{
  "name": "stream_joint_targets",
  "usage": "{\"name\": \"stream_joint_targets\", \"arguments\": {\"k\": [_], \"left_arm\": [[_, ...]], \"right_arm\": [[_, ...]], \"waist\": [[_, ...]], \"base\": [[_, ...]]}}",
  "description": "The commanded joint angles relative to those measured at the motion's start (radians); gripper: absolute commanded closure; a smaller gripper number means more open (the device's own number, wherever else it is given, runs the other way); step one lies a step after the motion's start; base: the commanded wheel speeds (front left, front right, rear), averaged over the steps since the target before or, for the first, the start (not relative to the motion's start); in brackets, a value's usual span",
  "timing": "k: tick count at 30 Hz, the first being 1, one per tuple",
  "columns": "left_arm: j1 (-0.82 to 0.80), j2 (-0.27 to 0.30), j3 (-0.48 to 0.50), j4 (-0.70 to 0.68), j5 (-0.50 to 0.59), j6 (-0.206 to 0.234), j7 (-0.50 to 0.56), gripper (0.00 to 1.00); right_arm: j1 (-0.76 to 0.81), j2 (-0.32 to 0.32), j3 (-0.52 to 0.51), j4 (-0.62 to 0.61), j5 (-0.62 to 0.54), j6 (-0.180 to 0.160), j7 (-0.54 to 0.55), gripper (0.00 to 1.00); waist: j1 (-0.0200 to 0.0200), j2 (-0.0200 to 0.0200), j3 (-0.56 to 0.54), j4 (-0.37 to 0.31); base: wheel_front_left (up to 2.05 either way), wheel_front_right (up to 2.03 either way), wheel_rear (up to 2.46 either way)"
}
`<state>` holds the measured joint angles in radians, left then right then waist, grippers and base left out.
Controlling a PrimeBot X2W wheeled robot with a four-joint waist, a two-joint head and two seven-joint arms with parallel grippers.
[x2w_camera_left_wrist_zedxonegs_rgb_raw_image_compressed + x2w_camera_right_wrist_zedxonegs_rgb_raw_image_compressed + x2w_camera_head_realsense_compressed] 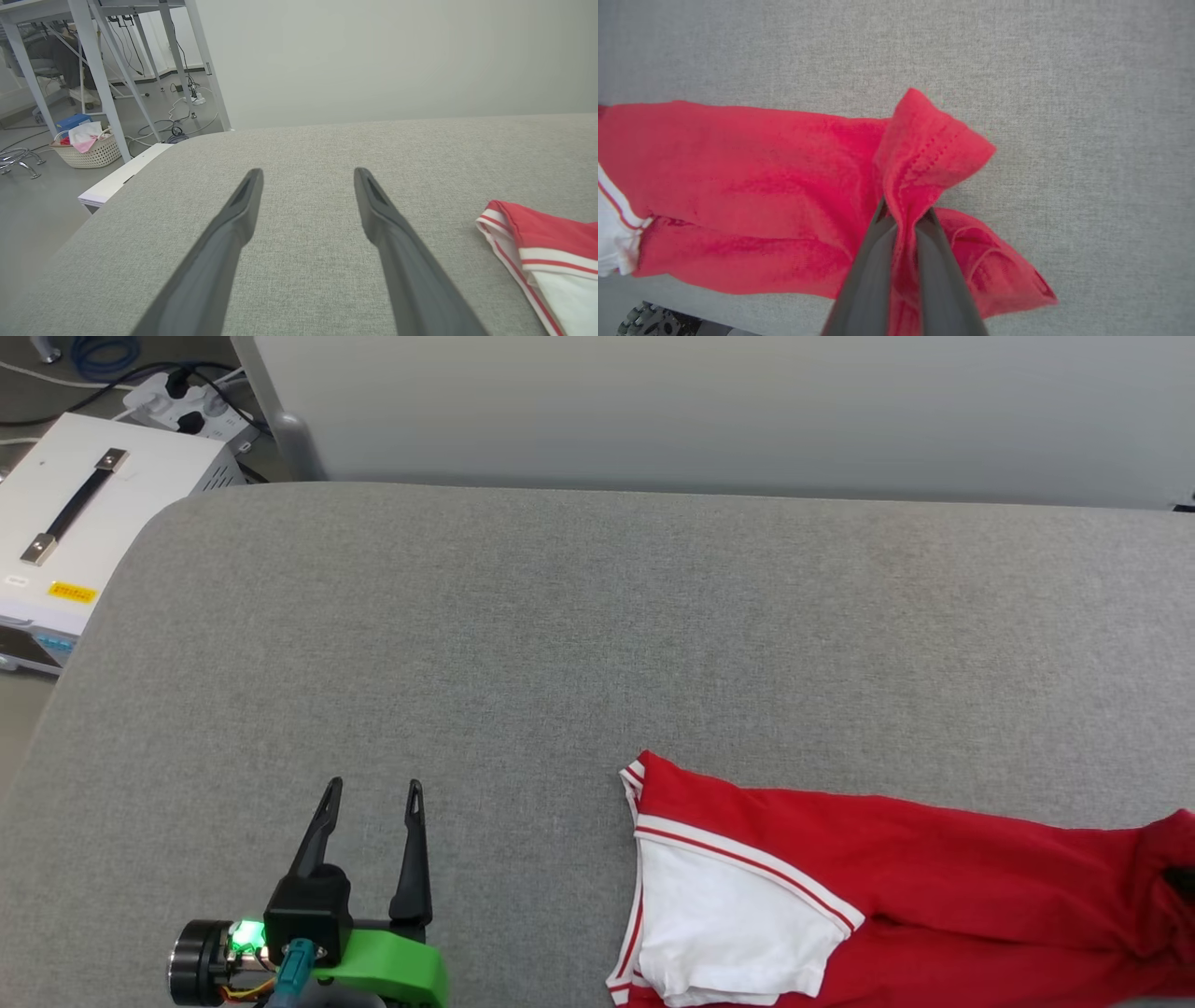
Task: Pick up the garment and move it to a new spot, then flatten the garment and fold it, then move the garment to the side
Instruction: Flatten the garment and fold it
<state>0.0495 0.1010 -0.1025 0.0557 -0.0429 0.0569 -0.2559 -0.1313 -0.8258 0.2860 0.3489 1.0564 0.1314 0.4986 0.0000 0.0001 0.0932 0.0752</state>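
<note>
left end effector (373, 785) spread, empty | right end effector (906, 213) pinching garment (761, 186) (red fold) | basket (96, 156): perhaps cloths

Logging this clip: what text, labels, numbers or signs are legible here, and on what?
No text is legible.
The yellow sticker on the white box: dark print, too small to read.
The small white label on that box: too small to read.
The garment: no lettering on the parts in view.

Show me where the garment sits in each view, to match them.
Head view: garment lower right, white sleeve leftmost.
Left wrist view: sleeve end at the right edge.
Right wrist view: left to centre, red cloth pinched by the right gripper, jaws shut.
Shared landmark: the striped-trimmed white sleeve.
</note>
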Motion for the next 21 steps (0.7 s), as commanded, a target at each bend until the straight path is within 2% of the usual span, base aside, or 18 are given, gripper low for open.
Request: {"name": "stream_joint_targets", "arguments": {"k": [1, 4, 8, 14, 21], "left_arm": [[0.017, -0.005, 0.002, 0.001, 0.01, -0.007, -0.006, 0.0], [0.018, -0.007, 0.0, 0.002, 0.013, -0.012, -0.006, 0.0], [0.015, -0.01, -0.001, 0.003, 0.016, -0.015, -0.006, 0.0], [0.005, -0.015, -0.008, 0.002, 0.021, -0.019, -0.006, 0.0], [-0.018, -0.022, -0.016, 0.0, 0.022, -0.02, -0.006, 0.0]], "right_arm": [[0.025, 0.002, -0.006, -0.044, 0.024, -0.001, 0.011, 1.0], [0.055, 0.012, -0.009, -0.151, 0.074, -0.001, 0.042, 1.0], [0.071, 0.03, -0.001, -0.284, 0.08, -0.001, 0.065, 1.0], [0.036, 0.09, 0.055, -0.415, 0.011, -0.001, 0.096, 1.0], [-0.083, 0.177, 0.206, -0.473, -0.105, -0.001, 0.118, 1.0]], "waist": [[0.0, -0.0001, -0.005, -0.006], [0.0, -0.0001, -0.008, -0.007], [0.0, -0.0001, -0.006, -0.003], [0.0, -0.0001, 0.007, 0.013], [0.0, -0.0001, 0.035, 0.033]], "base": [[0.0, 0.0, 0.0], [0.0, 0.0, 0.0], [0.0, 0.0, 0.0], [0.0, 0.0, 0.0], [0.0, 0.0, 0.0]]}}
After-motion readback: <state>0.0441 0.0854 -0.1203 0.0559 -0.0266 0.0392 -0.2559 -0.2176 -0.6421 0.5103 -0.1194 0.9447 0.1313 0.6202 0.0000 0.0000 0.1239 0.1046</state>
